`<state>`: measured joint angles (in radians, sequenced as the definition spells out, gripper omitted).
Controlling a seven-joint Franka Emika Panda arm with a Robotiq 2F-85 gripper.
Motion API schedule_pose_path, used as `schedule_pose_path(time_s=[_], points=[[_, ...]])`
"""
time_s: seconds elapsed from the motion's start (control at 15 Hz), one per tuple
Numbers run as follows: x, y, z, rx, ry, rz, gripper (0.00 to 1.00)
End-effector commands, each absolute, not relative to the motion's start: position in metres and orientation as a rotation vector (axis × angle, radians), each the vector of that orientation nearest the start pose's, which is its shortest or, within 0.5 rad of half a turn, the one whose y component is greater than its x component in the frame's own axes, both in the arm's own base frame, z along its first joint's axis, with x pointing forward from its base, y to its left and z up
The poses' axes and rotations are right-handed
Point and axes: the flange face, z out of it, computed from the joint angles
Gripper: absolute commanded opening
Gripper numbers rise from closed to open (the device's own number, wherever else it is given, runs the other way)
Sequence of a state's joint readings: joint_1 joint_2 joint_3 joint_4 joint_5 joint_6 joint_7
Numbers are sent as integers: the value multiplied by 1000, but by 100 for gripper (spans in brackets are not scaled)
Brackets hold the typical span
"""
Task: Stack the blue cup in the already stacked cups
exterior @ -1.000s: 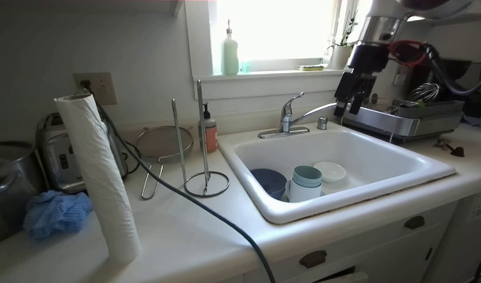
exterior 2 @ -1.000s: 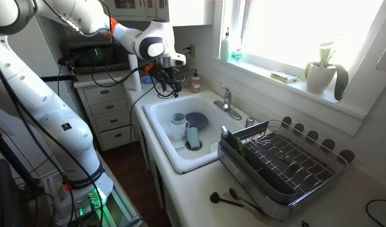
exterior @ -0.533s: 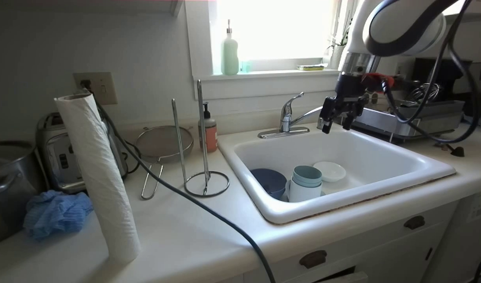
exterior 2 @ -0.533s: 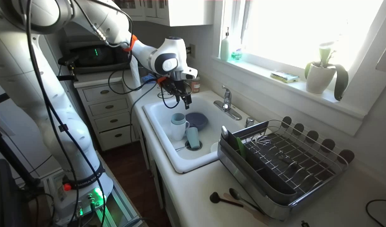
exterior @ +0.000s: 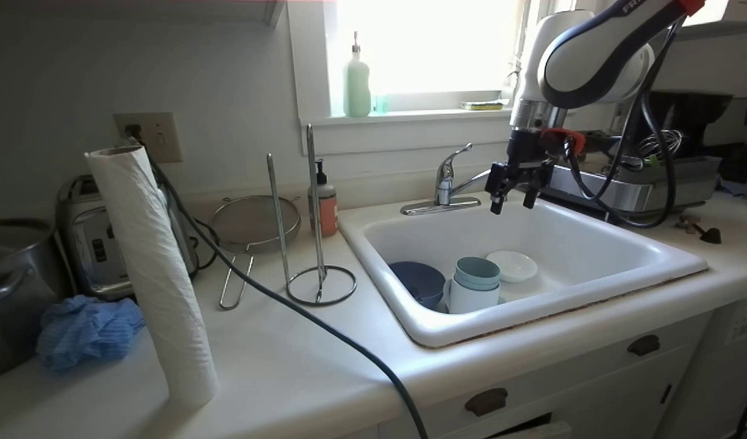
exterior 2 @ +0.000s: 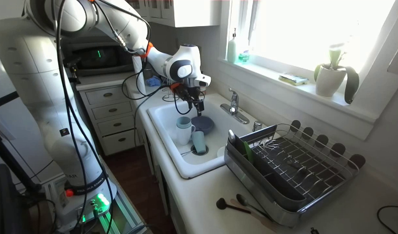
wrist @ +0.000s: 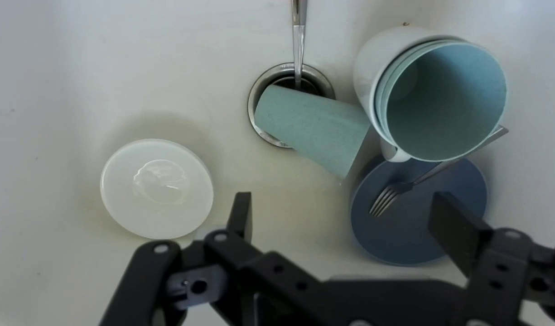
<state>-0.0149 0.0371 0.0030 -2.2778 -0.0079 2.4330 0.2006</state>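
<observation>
While the jaws gape empty low in the wrist view, the blue cup lies on its side above mid-frame, long axis slanting down rightward; I'd guess the jaws must turn.

blue cup on its side beside the stacked cups, gripper above the sink

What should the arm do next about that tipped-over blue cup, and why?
Probably shift the open gripper over the loose blue cup before lowering: in the wrist view the cup lies tipped over, beyond the fingertips, with one end over the drain.
</observation>
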Motion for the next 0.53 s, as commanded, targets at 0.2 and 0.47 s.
schedule_pose_path(time_s=[0.2, 0.47], points=[[553, -7, 332, -3117, 375, -130, 100], [586, -6, 303, -3139, 468, -42, 100]])
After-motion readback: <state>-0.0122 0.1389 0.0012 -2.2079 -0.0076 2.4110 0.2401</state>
